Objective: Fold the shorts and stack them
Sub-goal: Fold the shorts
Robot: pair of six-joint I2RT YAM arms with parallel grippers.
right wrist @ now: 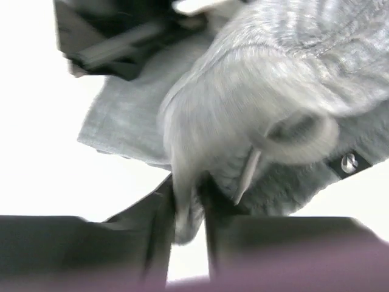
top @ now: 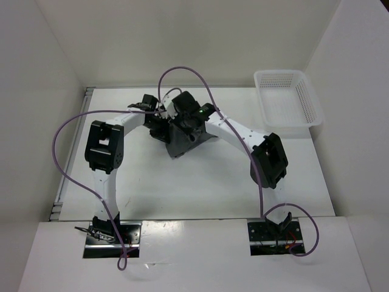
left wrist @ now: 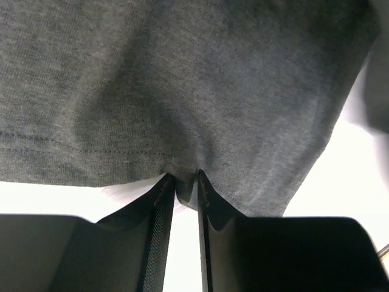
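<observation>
The grey shorts lie bunched at the middle of the table, under both wrists. In the left wrist view, the shorts fill the frame, and my left gripper is a little open at their stitched hem. In the right wrist view, a blurred fold of the shorts hangs between the fingers of my right gripper. Those jaws stand a little apart; the fold lies against the left finger, with a thin dark gap at the other. A drawstring loop shows beside it. From above, my left gripper and right gripper nearly touch.
A white mesh basket stands at the back right corner of the table, with nothing in it. White walls close in the left, back and right sides. Purple cables arc over both arms.
</observation>
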